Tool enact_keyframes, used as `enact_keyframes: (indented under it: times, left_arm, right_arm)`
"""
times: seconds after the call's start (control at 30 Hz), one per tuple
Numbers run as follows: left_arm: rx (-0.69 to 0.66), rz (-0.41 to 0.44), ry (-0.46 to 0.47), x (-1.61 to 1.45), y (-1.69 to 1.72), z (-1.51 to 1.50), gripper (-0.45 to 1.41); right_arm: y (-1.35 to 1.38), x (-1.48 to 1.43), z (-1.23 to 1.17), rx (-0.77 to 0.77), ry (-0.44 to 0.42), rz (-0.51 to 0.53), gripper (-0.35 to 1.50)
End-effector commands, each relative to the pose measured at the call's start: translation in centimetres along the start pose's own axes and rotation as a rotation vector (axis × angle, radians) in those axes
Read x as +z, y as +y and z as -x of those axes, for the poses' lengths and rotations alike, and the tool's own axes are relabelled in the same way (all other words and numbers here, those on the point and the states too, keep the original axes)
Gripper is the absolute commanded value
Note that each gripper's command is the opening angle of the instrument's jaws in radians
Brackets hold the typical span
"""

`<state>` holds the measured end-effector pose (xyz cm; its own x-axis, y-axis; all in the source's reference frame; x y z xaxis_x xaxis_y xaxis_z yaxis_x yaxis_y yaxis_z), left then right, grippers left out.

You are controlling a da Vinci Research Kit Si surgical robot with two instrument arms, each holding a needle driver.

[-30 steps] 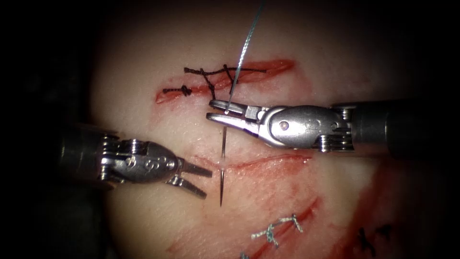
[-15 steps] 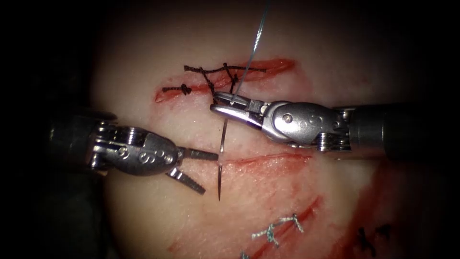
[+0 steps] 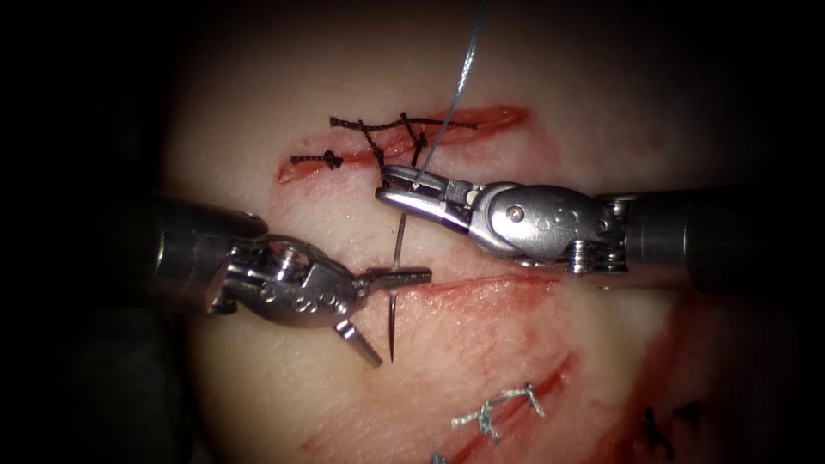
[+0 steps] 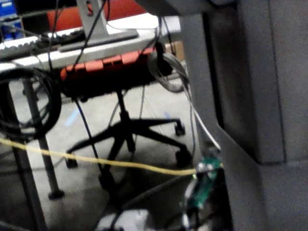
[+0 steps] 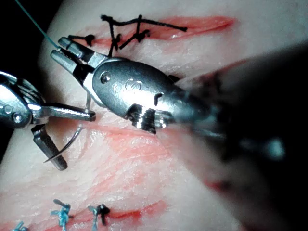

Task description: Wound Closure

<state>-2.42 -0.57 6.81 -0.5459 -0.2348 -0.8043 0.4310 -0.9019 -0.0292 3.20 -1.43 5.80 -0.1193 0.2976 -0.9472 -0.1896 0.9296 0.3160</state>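
An office chair stands beside coiled black cables.

Your left tool has moved right to needle, open jaws now straddling its emerged part; wrist rolled, shaft advanced.

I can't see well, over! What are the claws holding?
Right tool shut on needle tail end. Left tool open around needle. Needle through cut, tip out.

Right tool and thread crowd the needle; tissue beneath open.
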Motion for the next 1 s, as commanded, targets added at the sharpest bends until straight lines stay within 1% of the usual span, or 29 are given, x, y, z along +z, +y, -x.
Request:
enact_keyframes:
  times: [0.03,0.07,0.1,0.13,0.17,0.2,0.23,0.27,0.3,0.33,0.37,0.4,0.47,0.5,0.53,0.57,0.6,0.63,0.67,0.7,0.8,0.87,0.9,0.93,0.97,1.0]
  left_arm:
    - [0.000,0.003,-0.006,0.07,0.01,0.01,-0.03]
    - [0.001,0.013,-0.011,0.07,0.03,0.01,-0.10]
    - [-0.029,0.024,-0.008,0.06,0.04,0.00,-0.10]
    - [-0.058,0.033,-0.002,0.04,0.05,-0.01,-0.16]
    - [-0.137,0.035,0.002,0.02,0.04,-0.04,-0.45]
    - [-0.232,0.034,0.021,-0.01,0.03,-0.07,-0.45]
    - [-0.232,0.034,0.021,-0.01,0.03,-0.07,-0.45]
    - [-0.273,0.030,0.040,-0.01,0.02,-0.08,-0.45]
    - [-0.454,0.016,0.176,-0.03,-0.02,-0.08,-0.45]
    - [-0.491,0.011,0.222,-0.04,-0.03,-0.07,-0.45]
    - [-0.534,0.014,0.260,-0.04,-0.03,-0.07,-0.45]
    - [-0.582,0.016,0.300,-0.04,-0.03,-0.06,-0.45]
    - [-0.729,0.040,0.400,-0.05,-0.01,-0.07,-0.45]
    - [-0.729,0.040,0.400,-0.05,-0.01,-0.07,-0.45]
    - [-0.788,0.052,0.439,-0.05,0.00,-0.07,-0.45]
    - [-0.878,0.073,0.503,-0.06,0.02,-0.07,-0.45]
    - [-0.878,0.073,0.503,-0.06,0.02,-0.07,-0.45]
    - [-0.905,0.078,0.519,-0.06,0.02,-0.06,-0.45]
    - [-0.967,0.087,0.559,-0.08,0.02,-0.06,-0.45]
    - [-0.967,0.087,0.559,-0.08,0.02,-0.06,-0.45]
    - [-1.088,0.101,0.657,-0.14,0.01,-0.07,-0.45]
    - [-1.203,0.118,0.740,-0.22,-0.01,-0.09,-0.45]
    - [-1.396,0.168,0.838,-0.34,-0.05,-0.13,-0.45]
    - [-1.483,0.192,0.884,-0.41,-0.09,-0.15,-0.45]
    - [-1.483,0.192,0.884,-0.41,-0.09,-0.15,-0.45]
    - [-1.586,0.214,0.966,-0.57,-0.19,-0.20,-0.45]
  right_arm:
    - [0.00,0.09,0.03,0.000,0.002,0.000,-0.35]
    - [0.00,0.09,0.03,0.000,0.002,0.000,-0.35]
    - [0.00,0.09,0.03,0.000,0.002,0.000,-0.35]
    - [0.00,0.09,0.02,0.000,0.002,0.000,-0.35]
    - [0.00,0.09,0.02,0.001,0.002,0.000,-0.35]
    - [0.00,0.09,0.01,-0.022,0.003,0.000,-0.35]
    - [0.00,0.09,0.01,-0.022,0.003,0.000,-0.35]
    - [0.00,0.10,0.00,-0.069,0.004,0.000,-0.35]
    - [-0.02,0.12,-0.02,-0.233,0.008,-0.002,0.81]
    - [-0.02,0.13,-0.02,-0.268,0.009,-0.001,1.05]
    - [-0.02,0.15,-0.04,-0.290,0.010,-0.001,1.13]
    - [-0.03,0.15,-0.06,-0.300,0.010,0.000,1.13]
    - [-0.03,0.17,-0.11,-0.343,0.011,0.001,1.10]
    - [-0.03,0.17,-0.11,-0.343,0.011,0.001,1.10]
    - [-0.04,0.18,-0.12,-0.353,0.012,0.001,1.10]
    - [-0.04,0.18,-0.14,-0.376,0.011,0.008,1.10]
    - [-0.04,0.18,-0.14,-0.376,0.011,0.008,1.10]
    - [-0.04,0.18,-0.15,-0.376,0.009,0.014,1.10]
    - [-0.04,0.17,-0.15,-0.376,0.006,0.026,1.11]
    - [-0.04,0.17,-0.15,-0.376,0.006,0.026,1.11]
    - [-0.04,0.15,-0.17,-0.379,0.001,0.048,1.11]
    - [-0.04,0.14,-0.17,-0.381,-0.003,0.062,1.08]
    - [-0.05,0.13,-0.18,-0.383,-0.005,0.073,1.01]
    - [-0.05,0.13,-0.18,-0.360,-0.006,0.078,0.78]
    - [-0.05,0.13,-0.18,-0.360,-0.006,0.078,0.78]
    - [-0.07,0.11,-0.19,-0.301,-0.004,0.078,-0.16]
